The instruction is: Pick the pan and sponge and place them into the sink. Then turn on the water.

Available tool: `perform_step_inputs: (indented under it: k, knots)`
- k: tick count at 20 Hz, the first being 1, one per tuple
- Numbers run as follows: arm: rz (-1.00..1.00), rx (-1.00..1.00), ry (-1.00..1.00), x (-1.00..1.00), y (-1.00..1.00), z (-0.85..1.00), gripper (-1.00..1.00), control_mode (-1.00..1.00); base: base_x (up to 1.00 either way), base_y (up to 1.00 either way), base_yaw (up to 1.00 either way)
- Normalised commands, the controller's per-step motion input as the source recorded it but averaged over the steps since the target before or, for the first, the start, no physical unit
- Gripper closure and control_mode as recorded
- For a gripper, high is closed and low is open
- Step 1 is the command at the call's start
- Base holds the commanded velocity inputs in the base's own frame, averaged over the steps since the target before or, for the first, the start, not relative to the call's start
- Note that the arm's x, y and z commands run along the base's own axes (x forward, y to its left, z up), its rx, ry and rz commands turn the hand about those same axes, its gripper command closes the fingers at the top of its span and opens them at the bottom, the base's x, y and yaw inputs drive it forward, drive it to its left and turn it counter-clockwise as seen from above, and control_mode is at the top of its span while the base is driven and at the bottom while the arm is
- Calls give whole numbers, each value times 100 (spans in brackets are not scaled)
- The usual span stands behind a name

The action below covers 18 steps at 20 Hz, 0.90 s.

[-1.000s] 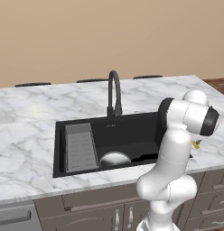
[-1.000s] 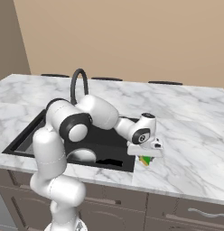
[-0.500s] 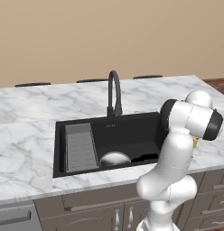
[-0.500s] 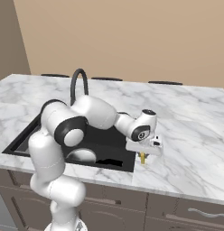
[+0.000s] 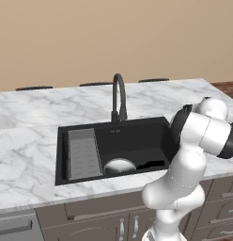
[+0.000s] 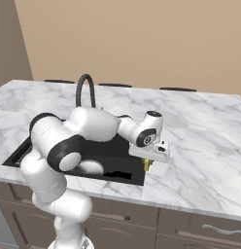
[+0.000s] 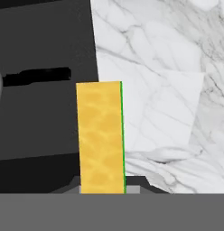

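Observation:
My gripper (image 6: 148, 167) is shut on the sponge (image 6: 147, 165), a small yellow block with a green edge. It hangs just above the marble counter at the sink's right rim. In the hand view the sponge (image 7: 100, 137) stands upright between the jaws, straddling the line between basin and counter. The round silver pan (image 5: 119, 165) lies inside the black sink (image 5: 137, 136) near its front wall, with its thin black handle (image 5: 151, 164) pointing right. The handle (image 7: 37, 76) also shows in the hand view. No water shows at the black gooseneck faucet (image 5: 118, 94).
A grey ribbed tray (image 5: 84, 153) fills the sink's left end. White marble counter (image 6: 205, 151) spreads to the right of the gripper. My own arm crosses over the sink's right half, and cabinet fronts (image 5: 90, 221) run below the counter.
The jaws have closed on the sponge. The hand has shifted a little left, toward the sink's rim, with the sponge in it.

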Motion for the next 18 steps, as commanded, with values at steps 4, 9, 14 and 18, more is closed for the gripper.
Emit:
perform_step_inputs:
  k: [4, 9, 14, 18]
  knots:
    - [-6, 1, -2, -10, 32, 29, 100, -100, 0, 0, 0]
    - [-5, 0, -2, -6, 43, 20, 100, -100, 0, 0, 0]
    - [-4, 0, -1, 0, 50, 8, 100, -100, 0, 0, 0]
    - [-2, 1, -1, 1, 43, 1, 100, -100, 0, 0, 0]
